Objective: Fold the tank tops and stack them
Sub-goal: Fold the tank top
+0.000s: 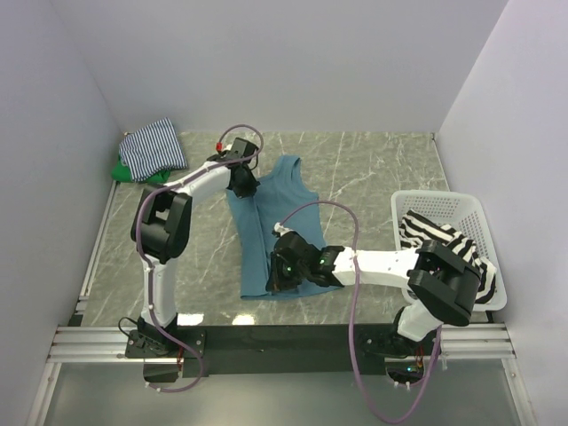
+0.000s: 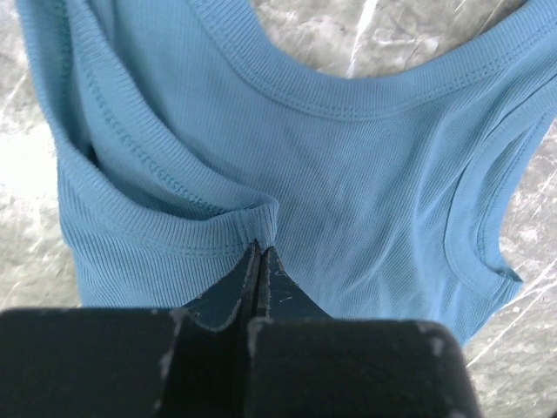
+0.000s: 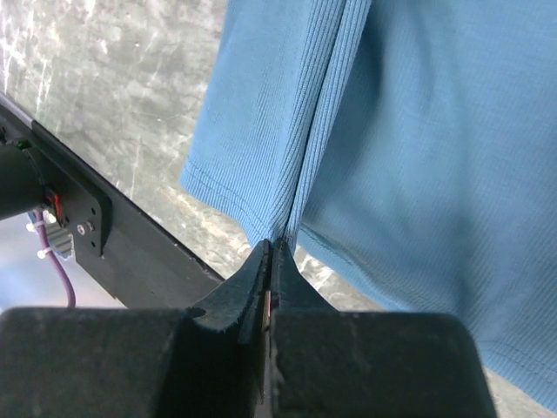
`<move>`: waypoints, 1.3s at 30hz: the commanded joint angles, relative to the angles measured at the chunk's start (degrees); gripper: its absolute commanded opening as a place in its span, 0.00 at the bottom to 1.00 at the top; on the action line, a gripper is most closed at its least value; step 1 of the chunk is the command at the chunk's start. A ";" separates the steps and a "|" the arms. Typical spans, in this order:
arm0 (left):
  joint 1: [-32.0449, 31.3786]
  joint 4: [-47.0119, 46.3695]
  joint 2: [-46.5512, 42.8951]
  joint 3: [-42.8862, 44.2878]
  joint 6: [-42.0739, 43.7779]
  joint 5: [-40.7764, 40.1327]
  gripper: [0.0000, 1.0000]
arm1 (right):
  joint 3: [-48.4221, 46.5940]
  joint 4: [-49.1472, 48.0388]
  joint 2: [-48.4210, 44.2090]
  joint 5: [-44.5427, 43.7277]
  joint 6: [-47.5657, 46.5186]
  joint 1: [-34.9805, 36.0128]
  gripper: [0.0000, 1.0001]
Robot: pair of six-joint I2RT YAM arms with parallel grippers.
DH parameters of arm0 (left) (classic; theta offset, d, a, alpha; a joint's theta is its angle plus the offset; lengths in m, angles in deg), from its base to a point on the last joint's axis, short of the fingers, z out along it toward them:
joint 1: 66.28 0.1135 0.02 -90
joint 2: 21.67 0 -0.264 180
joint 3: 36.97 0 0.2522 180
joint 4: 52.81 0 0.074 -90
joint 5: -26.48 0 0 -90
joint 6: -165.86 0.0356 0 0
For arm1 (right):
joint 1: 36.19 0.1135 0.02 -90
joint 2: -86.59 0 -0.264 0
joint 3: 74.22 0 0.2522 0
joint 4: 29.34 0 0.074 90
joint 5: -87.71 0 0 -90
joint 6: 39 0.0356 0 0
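**Teal top (image 1: 271,191) pinched at both ends**

Left gripper (image 2: 259,250) is clamped on the teal top's armhole edge, and right gripper (image 3: 271,248) is clamped on its hem. The top is mid-table (image 1: 373,169), its left side lifted and partly folded over. Thin-striped top (image 1: 153,146) sits on green top (image 1: 124,171) far left of it. Bold-striped top (image 1: 435,232) is in the basket (image 1: 444,197) to its right.

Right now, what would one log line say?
step: fold teal top | left gripper: shut on armhole edge | right gripper: shut on hem
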State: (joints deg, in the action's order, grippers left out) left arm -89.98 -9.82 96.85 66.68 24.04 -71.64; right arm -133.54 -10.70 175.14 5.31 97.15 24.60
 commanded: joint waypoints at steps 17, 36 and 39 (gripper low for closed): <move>-2.05 -5.24 3.82 -0.06 1.89 0.91 0.01 | 8.38 -6.90 -1.02 0.14 3.24 -0.85 0.00; -3.54 -7.09 4.26 -2.26 3.56 1.09 0.09 | 11.72 -4.44 -6.90 -0.65 2.72 -0.85 0.00; -3.89 -6.82 4.09 -1.91 3.82 0.04 0.06 | 12.69 -4.80 -7.43 -0.74 3.15 -0.85 0.00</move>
State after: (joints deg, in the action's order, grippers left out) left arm -93.15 -17.10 100.28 64.76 26.29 -70.76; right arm -122.15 -17.17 169.50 4.39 100.19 23.75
